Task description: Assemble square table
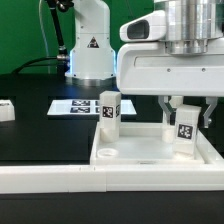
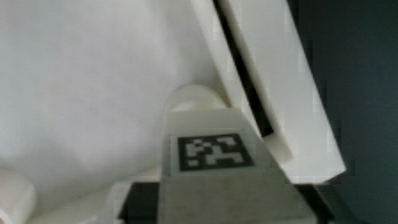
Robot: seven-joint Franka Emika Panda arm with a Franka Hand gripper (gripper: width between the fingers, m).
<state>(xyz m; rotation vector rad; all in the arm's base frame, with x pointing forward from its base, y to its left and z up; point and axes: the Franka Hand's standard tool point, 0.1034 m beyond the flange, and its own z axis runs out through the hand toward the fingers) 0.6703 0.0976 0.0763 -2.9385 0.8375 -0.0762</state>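
Smooth white plastic top [image 1: 140, 158] and leg [image 1: 185, 130], matt black table [image 1: 40, 135]

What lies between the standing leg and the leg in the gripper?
Nothing stands between the standing leg and the gripped leg: only the square top, its bare floor and rim, seen in the exterior view.

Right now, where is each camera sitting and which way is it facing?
Exterior view: low beside the table, facing across the white plastic square table top toward the arm's base; the claw shows, straddling a short white tagged leg.
Wrist view: on the wrist, looking down along that leg onto the top; the claw is hard to make out.
Shared: that leg and the top.
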